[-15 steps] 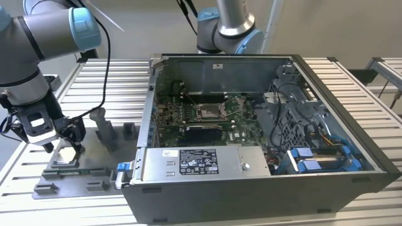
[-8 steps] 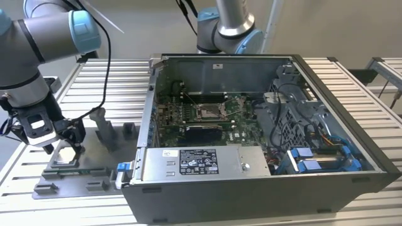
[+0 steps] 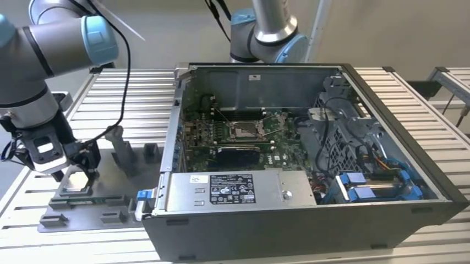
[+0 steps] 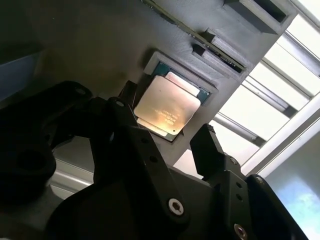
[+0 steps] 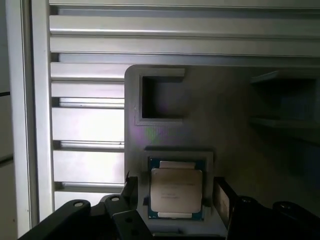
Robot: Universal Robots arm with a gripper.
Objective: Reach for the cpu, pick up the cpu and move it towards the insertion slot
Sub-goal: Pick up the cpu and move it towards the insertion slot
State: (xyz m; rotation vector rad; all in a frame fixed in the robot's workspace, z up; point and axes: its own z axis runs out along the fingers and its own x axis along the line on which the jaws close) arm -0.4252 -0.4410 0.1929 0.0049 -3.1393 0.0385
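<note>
Second wrist view, cpu seat: we find the cpu, a small flat square chip with a pale silver-grey metal top, lying flat in a shallow square pocket of the dark grey plastic fixture plate.
First wrist view, cpu seat: the same cpu shows a green edge around its metal lid. The pocket wall runs close around it.
Fingers: the black fingers stand spread apart and hold nothing.
Cpu relative to fingers: in both wrist views the cpu lies between them, one finger to each side.
Contact: we see a gap between each finger and the nearest chip edge, so we judge there is no touch. We cannot tell how far the tips are above the plate.
Exterior view, station: the grey and blue arm hangs over the fixture plate. The plate rests on the slatted aluminium counter, at the exterior view's left of the open grey computer case.
Insertion slot: the square socket with shiny metal frame and brownish-gold centre sits in the green circuit board inside the case, well apart from the cpu.
Handling, judged: light, thin and stiff. The smooth lid is likely slippery, and the green edge and underside are likely fragile.
Hold, judged: grip two opposite side edges squarely with modest force, keeping the chip level.
Progress, judged: the reach is about complete and the cpu is not yet lifted.
</note>
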